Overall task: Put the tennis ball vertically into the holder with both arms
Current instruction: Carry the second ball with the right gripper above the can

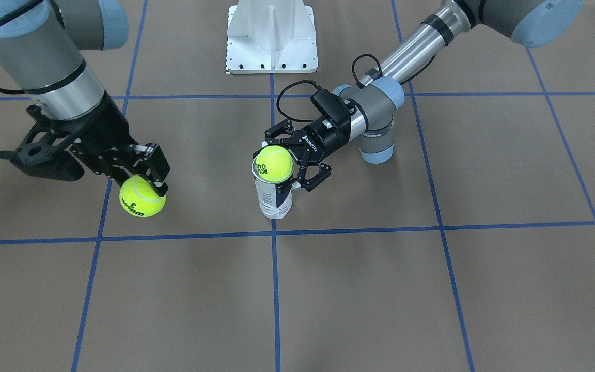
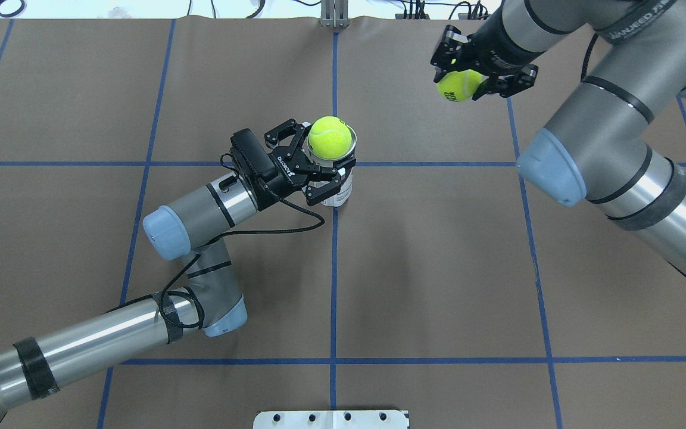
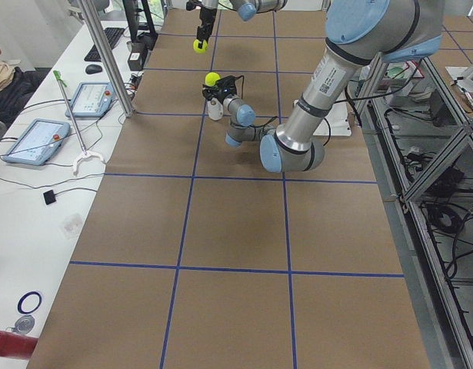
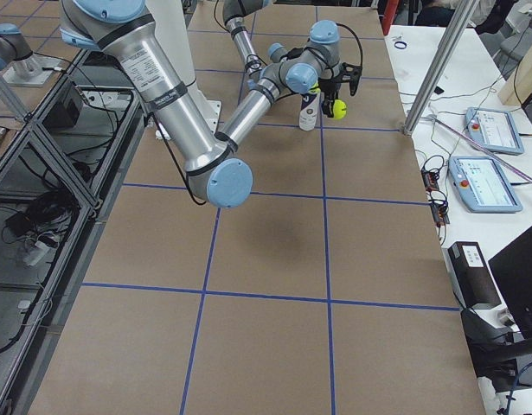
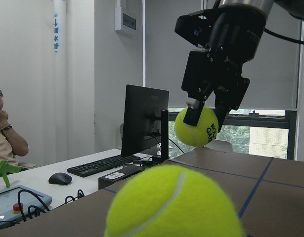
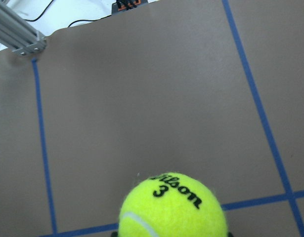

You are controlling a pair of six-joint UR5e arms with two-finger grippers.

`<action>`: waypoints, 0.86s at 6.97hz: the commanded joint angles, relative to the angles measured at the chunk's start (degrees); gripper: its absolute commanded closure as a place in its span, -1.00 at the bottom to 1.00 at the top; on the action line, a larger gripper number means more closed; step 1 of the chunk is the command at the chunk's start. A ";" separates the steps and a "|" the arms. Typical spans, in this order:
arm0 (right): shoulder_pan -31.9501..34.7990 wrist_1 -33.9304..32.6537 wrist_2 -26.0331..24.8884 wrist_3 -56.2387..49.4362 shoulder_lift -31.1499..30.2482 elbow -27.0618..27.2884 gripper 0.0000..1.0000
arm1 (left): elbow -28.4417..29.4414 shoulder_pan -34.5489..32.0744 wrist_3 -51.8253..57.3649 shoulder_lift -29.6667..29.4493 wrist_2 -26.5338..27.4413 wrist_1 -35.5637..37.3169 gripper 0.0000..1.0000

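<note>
Front-facing view: the left tool (image 1: 284, 161) clasps the upright holder (image 1: 275, 200) at centre, with a tennis ball (image 1: 273, 164) resting on its rim. At nine o'clock, the right tool (image 1: 154, 174) is clenched on a second ball (image 1: 142, 196). Overhead view: the second ball hangs above the table (image 2: 438, 268) at one o'clock.

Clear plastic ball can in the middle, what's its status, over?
Left pincer shut on clear plastic tennis-ball can, upright. Right pincer holds yellow tennis ball aloft, aside. Another yellow ball sits in can's mouth, in the way.
</note>
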 commanded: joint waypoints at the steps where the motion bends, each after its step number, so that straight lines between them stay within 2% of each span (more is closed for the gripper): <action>1: -4.24 -7.73 -2.33 8.41 8.75 0.88 1.00 | 0.06 0.00 0.00 -0.02 0.00 0.09 -0.85; 2: -6.87 -13.69 -4.35 9.92 13.05 0.97 1.00 | 0.06 0.09 0.00 -0.02 0.09 0.09 -0.85; 3: -8.29 -16.97 -4.97 11.32 15.71 0.97 1.00 | 0.15 0.09 0.00 -0.02 0.09 0.09 -0.85; 6: -11.54 -20.34 -7.25 11.34 17.32 0.62 1.00 | 0.15 0.09 0.00 -0.11 0.09 0.09 -0.85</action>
